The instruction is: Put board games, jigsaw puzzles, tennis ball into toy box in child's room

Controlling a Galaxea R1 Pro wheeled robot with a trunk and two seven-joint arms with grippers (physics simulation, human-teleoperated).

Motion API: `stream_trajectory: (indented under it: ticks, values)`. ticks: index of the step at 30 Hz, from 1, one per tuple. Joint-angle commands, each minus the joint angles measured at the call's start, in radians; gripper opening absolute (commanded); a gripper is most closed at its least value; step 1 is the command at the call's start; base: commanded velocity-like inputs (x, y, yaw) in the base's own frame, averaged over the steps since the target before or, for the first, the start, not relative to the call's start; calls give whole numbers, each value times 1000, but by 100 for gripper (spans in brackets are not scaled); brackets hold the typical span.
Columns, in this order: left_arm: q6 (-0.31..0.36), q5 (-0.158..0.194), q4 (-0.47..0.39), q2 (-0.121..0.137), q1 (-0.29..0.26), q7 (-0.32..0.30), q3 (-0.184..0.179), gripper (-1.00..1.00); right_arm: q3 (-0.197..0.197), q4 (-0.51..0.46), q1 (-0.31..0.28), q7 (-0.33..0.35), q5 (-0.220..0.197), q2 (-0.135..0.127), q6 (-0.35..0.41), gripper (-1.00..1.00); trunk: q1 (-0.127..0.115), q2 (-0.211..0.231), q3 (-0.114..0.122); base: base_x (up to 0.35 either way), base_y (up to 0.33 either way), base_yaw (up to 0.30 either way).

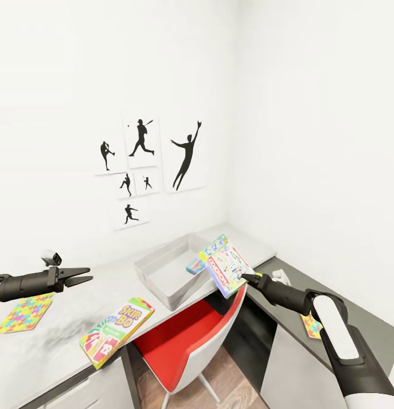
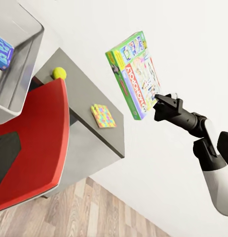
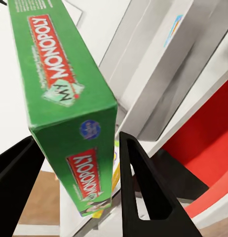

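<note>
**Monopoly box up in the air**

Right hand (image 2: 161,101) has the Monopoly box (image 2: 135,74) gripped by a corner, off the ground. Below it sit a jigsaw puzzle (image 2: 103,115) and tennis ball (image 2: 58,73) on the dark surface (image 2: 89,89), beside the red chair (image 2: 37,143).

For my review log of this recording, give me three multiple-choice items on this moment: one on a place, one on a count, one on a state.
1. Where does the Skip-Bo box lie?
A. on the table, near its front edge
B. inside the toy box
C. on the red chair

2. How many jigsaw puzzles show in the head view?
A. none
B. two
C. four

3. What is the right gripper doing?
A. hanging open
B. gripping the Monopoly box
C. pressing on the chair

Key: 1 A, it rests on the tabletop. 2 B, one jigsaw puzzle beside the left gripper, another jigsaw puzzle by the right arm. 3 B, the box sits between its fingers.
</note>
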Motion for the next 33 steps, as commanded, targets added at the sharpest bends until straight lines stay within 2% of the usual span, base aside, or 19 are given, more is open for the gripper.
stream_trajectory:
  ticks: [1, 8, 26, 33]
  values:
    - [10, 0, 0, 0, 0, -4, 0, 100, -1, 0, 0, 5, 4, 0, 5, -100, 0, -1, 0, 6, 1, 0]
    - [11, 0, 0, 0, 0, -4, 0, 100, -1, 0, 0, 5, 4, 0, 5, -100, 0, -1, 0, 13, 0, 85]
    - [9, 0, 0, -1, 0, -4, 0, 100, 11, -58, 0, 3, 3, 0, 5, -100, 0, -1, 0, 25, 0, 274]
    - [9, -1, 0, -1, 0, -4, 0, 100, 18, -58, 0, 3, 3, 0, 5, -100, 0, -1, 0, 0, 0, 62]
